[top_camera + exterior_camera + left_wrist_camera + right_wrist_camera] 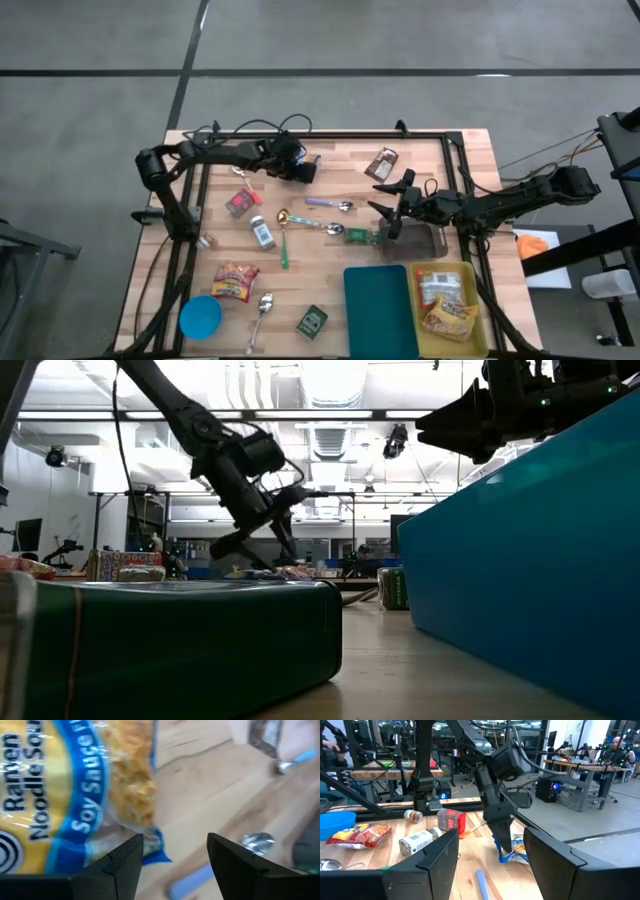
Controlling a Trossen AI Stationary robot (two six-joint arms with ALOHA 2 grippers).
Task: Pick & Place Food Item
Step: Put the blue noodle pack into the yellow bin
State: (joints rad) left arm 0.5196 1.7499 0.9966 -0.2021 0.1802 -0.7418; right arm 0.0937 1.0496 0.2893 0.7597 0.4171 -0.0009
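A ramen noodle soup packet (pixel 65 785), yellow and blue, lies flat on the wooden table at the far middle. In the right wrist view the packet (pixel 517 851) shows under my left arm. My left gripper (pixel 175 840) slants down over it, open, one finger at the packet's blue corner (pixel 154 845) and the other over bare wood. In the high view my left gripper (pixel 303 172) hides most of the packet. My right gripper (pixel 387 210) hangs level above the table's right half, open and holding nothing. My left gripper comes at the packet from above, slanting down, with one finger (pixel 125 857) beside the packet's blue corner. Whether that finger touches the packet, I cannot tell. Nothing lies between the two fingers, and the packet lies flat on the table.
A purple-handled spoon (pixel 328 204) and a brown packet (pixel 383 163) lie close by. A spice bottle (pixel 262 232), red can (pixel 238 203), snack bag (pixel 235 280), blue bowl (pixel 200 317) and green tin (pixel 311 320) lie nearer. A teal bin (pixel 380 310) and yellow bin (pixel 470 340) stand near right.
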